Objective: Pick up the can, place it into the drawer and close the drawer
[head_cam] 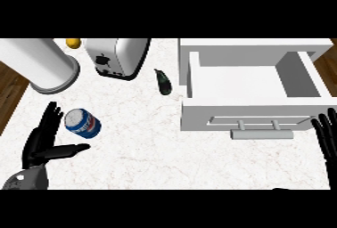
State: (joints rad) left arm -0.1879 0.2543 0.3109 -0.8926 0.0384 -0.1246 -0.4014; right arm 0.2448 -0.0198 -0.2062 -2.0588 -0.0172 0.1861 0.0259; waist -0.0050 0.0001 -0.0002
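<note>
Your can (82, 123) stands upright on the counter (151, 147), at the left, blue with a white end turned up toward you and a red mark on its wall. It is not in the drawer (247, 82), which stands open well to its right, a white box with a bare floor and a bar handle (260, 121) on its front panel.

Your left hand (41, 144) is just beside the can, on its left. The fingers (47, 120) are straight and point up the view along the can's left side; the thumb (66, 151) sticks out to the right below the can. Nothing is gripped, and you cannot tell whether a finger touches the can.

Your right hand (326, 136) shows at the right edge, beside the drawer's front corner, fingers straight and spread, holding nothing.

Further up the counter you have a dark aubergine (163, 81) lying just left of the drawer, a toaster (117, 57) left of that, a small yellow thing (73, 43) at the top edge, and a tall white cylinder (39, 62) in the top left corner. Wooden floor (10, 84) shows past the counter's left edge.
</note>
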